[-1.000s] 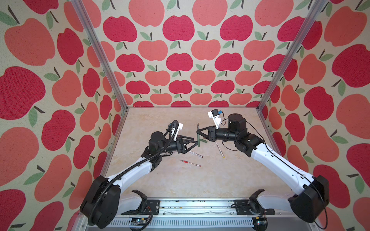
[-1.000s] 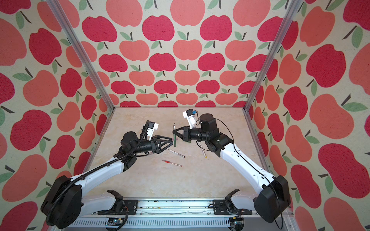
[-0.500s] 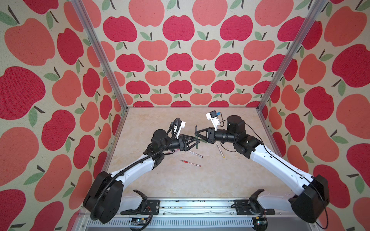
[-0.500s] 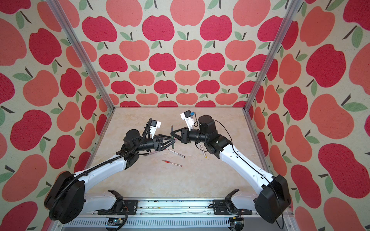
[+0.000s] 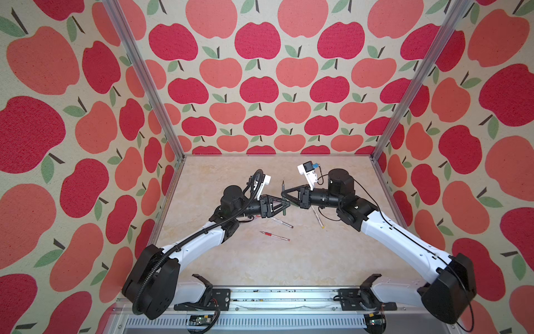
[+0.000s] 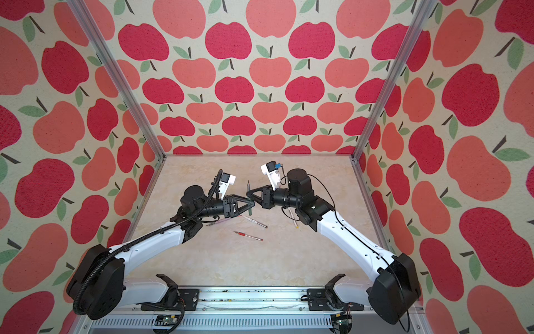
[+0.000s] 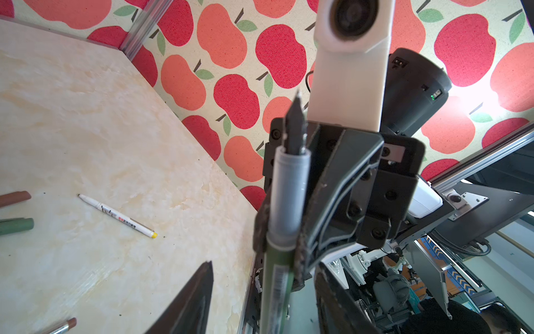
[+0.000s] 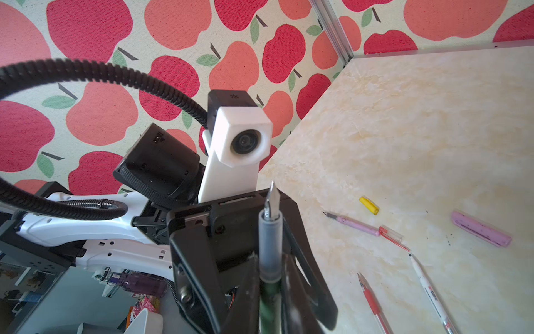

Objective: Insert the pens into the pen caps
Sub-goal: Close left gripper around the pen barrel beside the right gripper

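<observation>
right gripper [image 5: 285, 197] is clamped tight on the thin dark green stick pen [image 5: 283, 187]. It pinches abt mid-barrel, pen roughly level w/ the pointy nib sticking out past the fingers. left gripper [image 5: 286, 206] sits just beside it, tip to tip w/ the right one, jaws spread either side of the pen's back end. Left wrist view shows a clear gap btw each finger [image 7: 199, 292] and the barrel, so no grip there.

Everything else lies flat on the beige marble-look table [image 5: 260, 266], below both grippers:
- white stick pen w/ yellow end [image 7: 118, 215], pokes out from under the right gripper's wrist
- red stick pen [image 5: 274, 235], on the robot-base side of the left gripper's tips
- short dark green plastic cap [image 7: 16, 226] and brown plastic cap [image 7: 14, 198], side by side
- stubby yellow cap [image 8: 369, 205], near a pink pen [image 8: 352, 224], both well apart from the grippers
</observation>
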You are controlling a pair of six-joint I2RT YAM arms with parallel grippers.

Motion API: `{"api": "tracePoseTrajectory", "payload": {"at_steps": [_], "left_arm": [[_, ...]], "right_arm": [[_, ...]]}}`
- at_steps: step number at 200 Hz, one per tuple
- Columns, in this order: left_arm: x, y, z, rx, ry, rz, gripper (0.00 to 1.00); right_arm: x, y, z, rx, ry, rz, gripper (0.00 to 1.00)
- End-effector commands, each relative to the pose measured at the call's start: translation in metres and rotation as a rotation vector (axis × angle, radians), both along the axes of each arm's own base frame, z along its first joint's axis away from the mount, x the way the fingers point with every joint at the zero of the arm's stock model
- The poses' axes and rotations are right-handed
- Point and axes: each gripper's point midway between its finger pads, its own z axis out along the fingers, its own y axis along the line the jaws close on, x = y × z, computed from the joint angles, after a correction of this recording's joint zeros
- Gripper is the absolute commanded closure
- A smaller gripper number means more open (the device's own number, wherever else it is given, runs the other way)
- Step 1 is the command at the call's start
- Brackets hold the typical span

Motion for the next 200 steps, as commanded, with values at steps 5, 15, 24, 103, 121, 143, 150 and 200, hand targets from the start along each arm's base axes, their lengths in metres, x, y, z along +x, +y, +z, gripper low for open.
{"api": "tracePoseTrajectory", "payload": {"at_steps": [5, 15, 24, 103, 121, 143, 150, 200], "left_arm": [[-0.004, -0.004, 0.015, -0.021, -0.045, -0.037, 0.50], [-0.004, -0.004, 0.015, -0.019, -0.046, -0.035, 0.52], [-0.004, -0.004, 0.014, -0.018, -0.044, -0.035, 0.54], [-0.004, -0.005, 0.015, -0.016, -0.041, -0.045, 0.85], [-0.004, -0.005, 0.015, -0.015, -0.042, -0.046, 0.90], [-0.003, -0.005, 0.015, -0.005, -0.049, -0.040, 0.99], [-0.003, -0.004, 0.015, 0.000, -0.049, -0.036, 1.00], [0.003, 0.000, 0.004, 0.073, -0.045, -0.001, 1.00]], "right_arm": [[-0.007, -0.001, 0.012, 0.015, -0.066, 0.015, 0.88], [-0.007, -0.002, 0.011, 0.012, -0.069, 0.011, 0.88], [-0.007, -0.002, 0.012, 0.010, -0.076, 0.009, 0.88], [-0.008, -0.004, 0.011, 0.003, -0.104, 0.010, 0.87], [-0.010, -0.003, 0.011, 0.000, -0.104, 0.016, 0.86], [-0.009, -0.004, 0.013, -0.003, -0.113, 0.010, 0.86], [-0.009, -0.005, 0.014, -0.002, -0.115, 0.008, 0.86], [-0.010, -0.011, 0.024, -0.012, -0.151, -0.013, 0.75]]}}
